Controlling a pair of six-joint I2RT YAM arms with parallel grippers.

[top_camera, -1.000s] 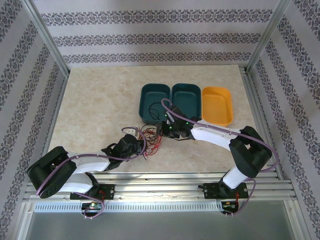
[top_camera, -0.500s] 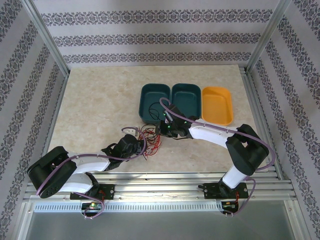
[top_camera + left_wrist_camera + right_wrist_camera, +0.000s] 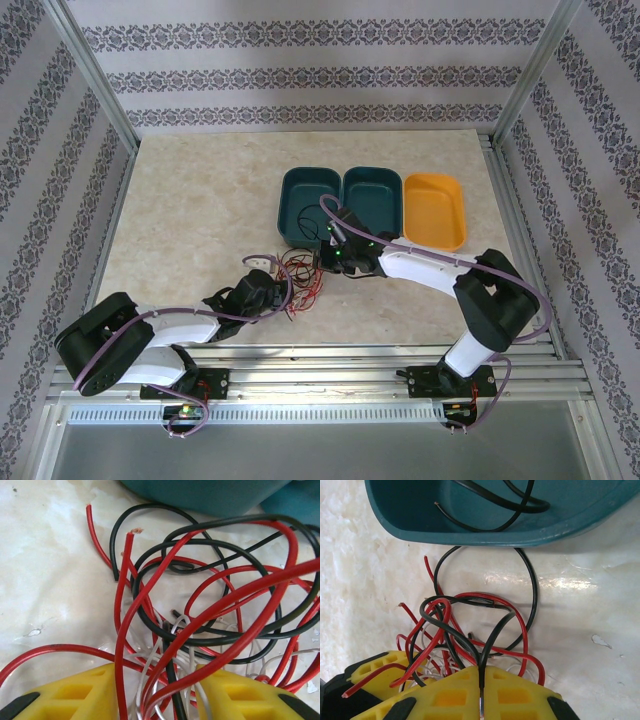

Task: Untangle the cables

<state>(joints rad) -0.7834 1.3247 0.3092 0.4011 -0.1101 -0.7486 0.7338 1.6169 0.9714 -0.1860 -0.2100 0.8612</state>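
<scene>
The cables (image 3: 300, 274) lie as a red, black and white tangle on the table, just in front of the left teal bin (image 3: 310, 205). My left gripper (image 3: 277, 289) is at the tangle's near-left side. Its yellow fingers (image 3: 75, 695) stand apart, and red, white and black strands (image 3: 165, 680) run loosely through the gap of the gripper (image 3: 157, 696). My right gripper (image 3: 322, 262) is at the tangle's right side. In the right wrist view, my right gripper (image 3: 481, 680) is shut on a loop of black cable (image 3: 492, 630). The other arm's yellow finger (image 3: 375, 672) shows at the lower left.
A separate black cable (image 3: 510, 505) lies inside the teal bin (image 3: 470, 532). A second teal bin (image 3: 372, 200) and an orange bin (image 3: 434, 210) stand to its right. Metal rails run along the table's near and right edges.
My right gripper has closed onto the black cable and edged slightly left. The left arm and the tangle have hardly moved.
</scene>
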